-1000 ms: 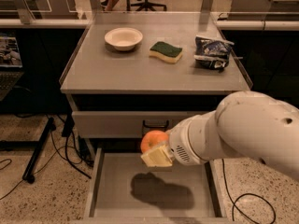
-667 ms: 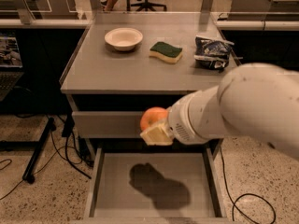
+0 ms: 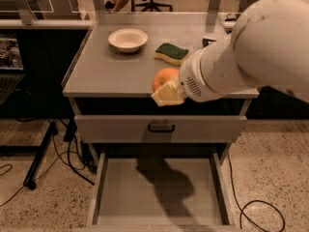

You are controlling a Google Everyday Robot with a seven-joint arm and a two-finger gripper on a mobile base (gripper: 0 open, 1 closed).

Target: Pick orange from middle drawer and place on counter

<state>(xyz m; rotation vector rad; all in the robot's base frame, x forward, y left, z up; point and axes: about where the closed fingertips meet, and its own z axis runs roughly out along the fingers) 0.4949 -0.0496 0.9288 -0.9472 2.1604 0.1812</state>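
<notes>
My gripper (image 3: 165,87) is shut on the orange (image 3: 164,77), a small round orange fruit, and holds it in the air above the height of the counter's front edge. One pale finger (image 3: 169,94) shows below the fruit. The counter (image 3: 111,71) is a broad gray cabinet top. The middle drawer (image 3: 125,197) is pulled out below, with a bare gray floor that carries the arm's shadow. My large white arm fills the upper right and hides part of the counter.
A white bowl (image 3: 128,38) and a green-and-yellow sponge (image 3: 172,52) lie on the counter's back half. A closed drawer front with a black handle (image 3: 161,127) sits above the open drawer. Cables (image 3: 63,158) and a stand leg lie on the floor at left.
The gripper has risen with the orange from just above the open drawer up past the level of the counter's front edge. The drawer floor stays bare.
</notes>
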